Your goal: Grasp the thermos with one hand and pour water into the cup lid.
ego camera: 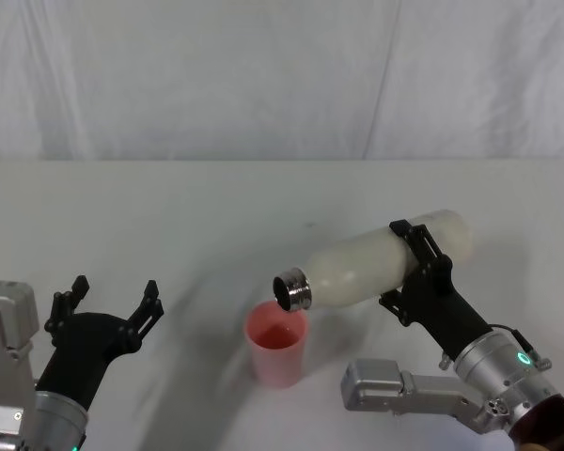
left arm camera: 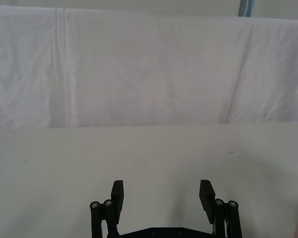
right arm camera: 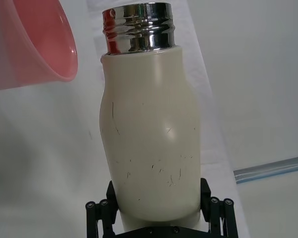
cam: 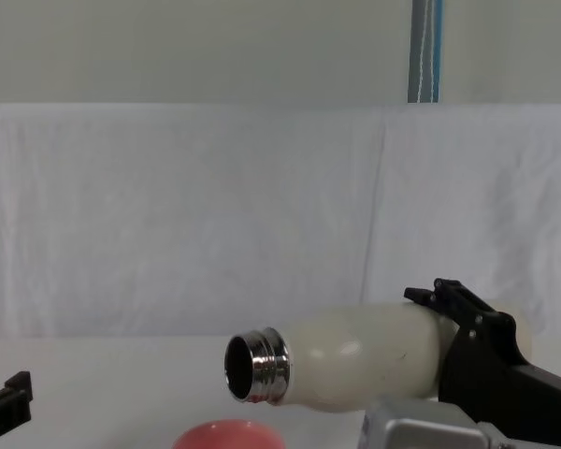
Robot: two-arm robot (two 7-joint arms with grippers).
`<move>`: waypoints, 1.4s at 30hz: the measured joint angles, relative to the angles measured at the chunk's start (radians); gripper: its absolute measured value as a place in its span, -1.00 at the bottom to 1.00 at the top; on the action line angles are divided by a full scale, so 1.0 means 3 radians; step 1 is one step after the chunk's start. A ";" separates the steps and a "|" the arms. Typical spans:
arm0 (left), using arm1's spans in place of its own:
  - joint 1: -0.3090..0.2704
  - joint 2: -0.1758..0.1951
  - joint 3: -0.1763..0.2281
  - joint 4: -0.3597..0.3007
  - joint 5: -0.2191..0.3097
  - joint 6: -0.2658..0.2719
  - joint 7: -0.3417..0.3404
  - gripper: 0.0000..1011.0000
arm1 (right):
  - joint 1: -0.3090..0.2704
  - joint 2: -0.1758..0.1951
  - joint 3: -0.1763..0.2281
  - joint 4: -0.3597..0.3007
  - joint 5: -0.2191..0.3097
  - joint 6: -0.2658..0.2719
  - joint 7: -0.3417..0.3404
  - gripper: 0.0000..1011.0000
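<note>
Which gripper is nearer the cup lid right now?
Right. The right gripper holds the thermos tipped over the cup lid; the left gripper sits open, off to the lid's left.

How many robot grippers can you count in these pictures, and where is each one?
2. The left gripper hangs open and empty over the table's left side. The right gripper is clamped round the thermos, tipping its neck over the pink cup lid.
</note>
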 joint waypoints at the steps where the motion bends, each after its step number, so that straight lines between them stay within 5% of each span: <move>1: 0.0000 0.0000 0.0000 0.0000 0.0000 0.0000 0.0000 0.98 | 0.0004 0.0002 -0.0004 0.0001 -0.0008 0.0002 -0.0001 0.91; 42: 0.0000 0.0000 0.0000 0.0000 0.0000 0.0000 0.0000 0.98 | 0.0110 0.0025 -0.0084 0.0069 -0.0110 0.0020 -0.0041 0.92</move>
